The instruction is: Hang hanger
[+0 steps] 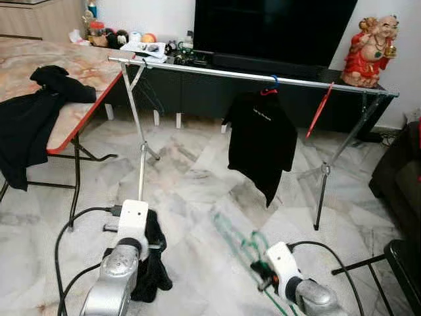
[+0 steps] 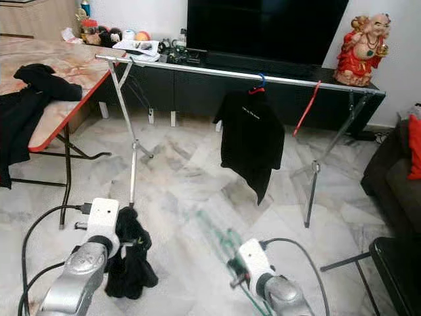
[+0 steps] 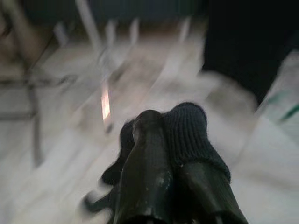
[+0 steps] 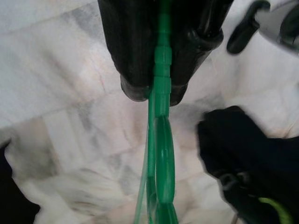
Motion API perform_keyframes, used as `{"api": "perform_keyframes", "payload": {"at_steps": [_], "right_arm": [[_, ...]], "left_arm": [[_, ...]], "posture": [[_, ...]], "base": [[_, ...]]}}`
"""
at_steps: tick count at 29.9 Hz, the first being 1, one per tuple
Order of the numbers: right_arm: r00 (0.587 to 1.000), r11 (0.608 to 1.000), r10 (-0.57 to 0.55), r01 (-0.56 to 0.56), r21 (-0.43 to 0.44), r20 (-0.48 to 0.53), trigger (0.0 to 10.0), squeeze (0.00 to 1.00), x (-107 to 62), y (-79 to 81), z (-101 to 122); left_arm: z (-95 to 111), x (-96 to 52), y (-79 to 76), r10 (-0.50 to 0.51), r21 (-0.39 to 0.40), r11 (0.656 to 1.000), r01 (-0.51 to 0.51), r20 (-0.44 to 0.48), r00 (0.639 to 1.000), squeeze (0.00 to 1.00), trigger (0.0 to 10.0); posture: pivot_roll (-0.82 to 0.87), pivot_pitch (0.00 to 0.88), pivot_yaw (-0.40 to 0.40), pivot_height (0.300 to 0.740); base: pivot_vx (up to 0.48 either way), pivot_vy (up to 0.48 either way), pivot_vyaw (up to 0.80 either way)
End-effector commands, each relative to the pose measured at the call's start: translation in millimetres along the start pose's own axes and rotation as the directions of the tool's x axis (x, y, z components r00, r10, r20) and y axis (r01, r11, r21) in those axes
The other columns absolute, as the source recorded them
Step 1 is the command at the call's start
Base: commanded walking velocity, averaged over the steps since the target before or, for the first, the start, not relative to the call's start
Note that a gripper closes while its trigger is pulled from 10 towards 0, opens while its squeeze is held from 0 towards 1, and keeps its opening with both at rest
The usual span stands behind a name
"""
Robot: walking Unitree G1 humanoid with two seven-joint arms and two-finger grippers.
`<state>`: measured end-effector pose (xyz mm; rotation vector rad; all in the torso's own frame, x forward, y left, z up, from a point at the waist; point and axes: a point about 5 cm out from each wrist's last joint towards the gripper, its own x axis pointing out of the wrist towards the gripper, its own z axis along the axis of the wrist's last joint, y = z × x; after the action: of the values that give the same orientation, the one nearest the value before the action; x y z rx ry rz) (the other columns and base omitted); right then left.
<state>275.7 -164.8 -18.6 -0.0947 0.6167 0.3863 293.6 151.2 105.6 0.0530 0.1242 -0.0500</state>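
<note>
While the left hand (image 3: 163, 154) pinches black cloth (image 3: 187, 130), the right hand (image 4: 156, 91) clamps a green hanger (image 4: 159, 154).

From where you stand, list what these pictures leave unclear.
- Green hanger: motion-smeared in both eye views, its hook end cut off by the right wrist view's edge.
- Black cloth in the left gripper: bunched up, so the garment type is unreadable.
- Print on the hung black shirt: too small.

Our right gripper (image 4: 156, 91) clamps the green hanger (image 4: 161, 154) over marble floor (image 4: 60, 107), black cloth (image 4: 247, 149) alongside.
</note>
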Motion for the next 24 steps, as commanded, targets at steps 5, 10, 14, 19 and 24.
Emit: {"api": "perform_keyframes", "payload": {"at_steps": [5, 10, 14, 19, 24], "right_arm": [[0.947, 0.892, -0.294, 0.320, 0.320, -0.129, 10.0, 0.00, -10.8, -6.0, -40], [0.901, 0.796, -0.383, 0.435, 0.420, -0.206, 10.0, 0.00, -21.6, -2.9, -66], [0.881, 0.788, -0.410, 0.473, 0.394, -0.238, 10.0, 0.00, -29.4, -3.9, -80], [0.860, 0.766, -0.425, 0.507, 0.395, -0.282, 10.0, 0.00, -40.1, -6.8, -96], [0.880, 0.823, -0.364, 0.458, 0.336, -0.306, 10.0, 0.00, -41.2, 6.1, -106]], "left_arm": [[25, -7.3, -9.9, -0.061, -0.127, 0.988, 0.084, 0.174, 0.983, 0.00, 10.0], [29, -16.9, 0.6, -0.049, -0.151, 0.985, 0.084, 0.221, 0.974, 0.00, 10.0], [28, -21.9, 9.4, -0.035, -0.172, 0.982, 0.074, 0.220, 0.975, 0.00, 10.0], [28, -24.6, 10.7, -0.038, -0.200, 0.976, 0.081, 0.211, 0.977, 0.00, 10.0], [23, -27.0, 12.5, -0.035, -0.203, 0.976, 0.075, 0.193, 0.980, 0.00, 10.0]], "posture": [[0.17, 0.023, -0.086, 0.740], [0.18, 0.032, -0.071, 0.740], [0.16, 0.046, -0.048, 0.740], [0.16, 0.051, -0.022, 0.740], [0.16, 0.031, -0.005, 0.740]], "base": [[0.000, 0.000, 0.00], [0.000, 0.000, 0.00], [0.000, 0.000, 0.00], [0.000, 0.000, 0.00], [0.000, 0.000, 0.00]]}}
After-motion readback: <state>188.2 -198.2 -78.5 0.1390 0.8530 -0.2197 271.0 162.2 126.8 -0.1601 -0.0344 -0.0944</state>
